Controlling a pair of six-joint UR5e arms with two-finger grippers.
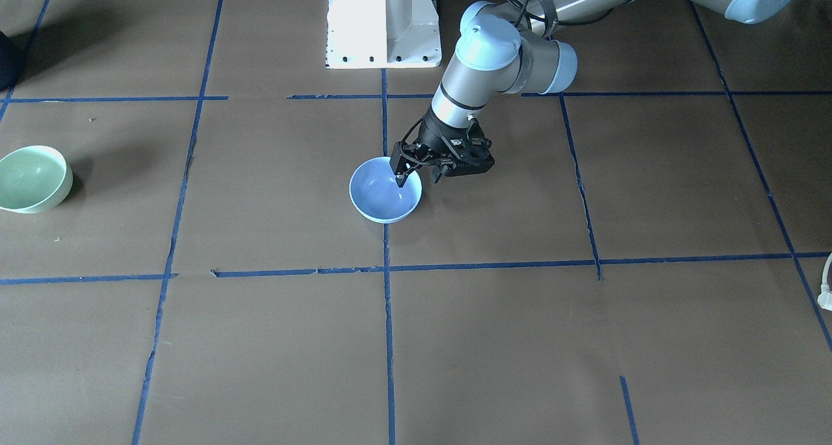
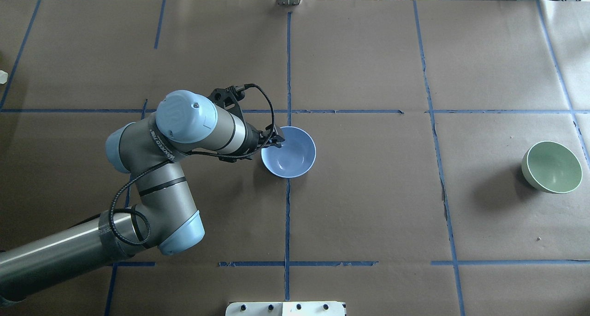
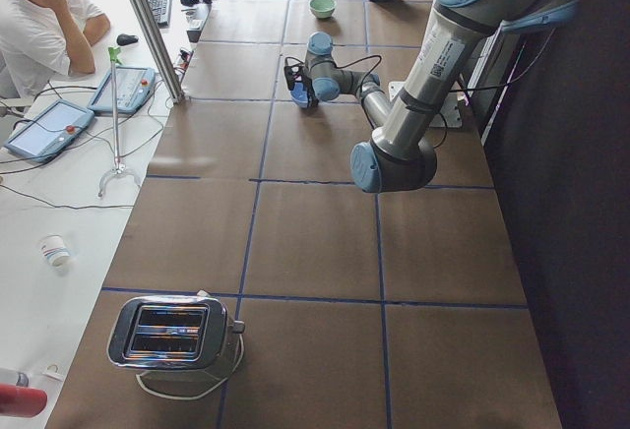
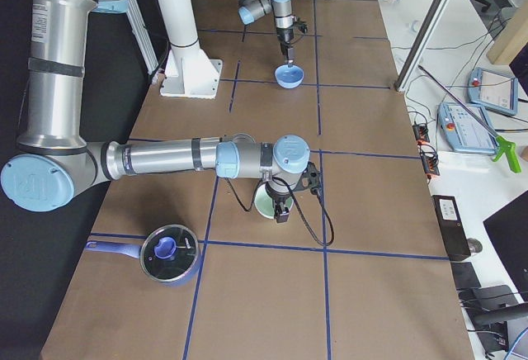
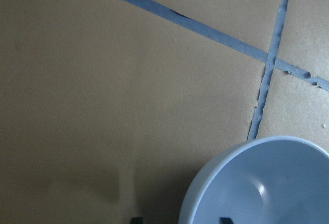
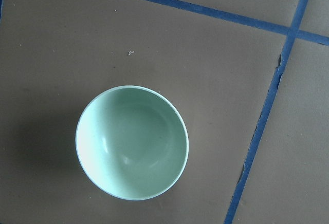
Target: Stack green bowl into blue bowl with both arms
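Fingers of the left gripper (image 1: 418, 179): spread apart and straddling the rim of the blue bowl (image 1: 383, 195), one tip inside it and the other outside. In the left wrist view the rim passes between the two black tips with a gap on either side, so nothing is clamped.
Fingers of the right gripper (image 4: 280, 215): seen only in the exterior right view, so I cannot tell whether they are apart or together.
Blue bowl: upright on the brown table (image 2: 368, 191), sitting on a lengthwise tape line (image 2: 287, 223) just short of a crossing line. The left gripper meets its rim at about 10 o'clock in the overhead view.
Green bowl (image 2: 551, 167): upright, mouth up, at 3 o'clock from the blue bowl in the overhead view and well apart from it. The right wrist camera looks straight down into it.
Left arm (image 2: 184, 136): enters the overhead view from 8 o'clock, its wrist bent down to the blue bowl.
Right arm (image 4: 165, 158): in the exterior right view it stretches level over the table, its gripper pointing down at the green bowl's 3 o'clock edge.
Pedestal base (image 1: 383, 23): white, at 12 o'clock in the front-facing view.
Toaster (image 3: 172, 331): chrome, at 7 o'clock in the exterior left view.
Pot (image 4: 169, 253): blue handle and blue lid knob, at 8 o'clock from the right gripper.
Operator (image 3: 39, 16): seated at 10 o'clock in the exterior left view.
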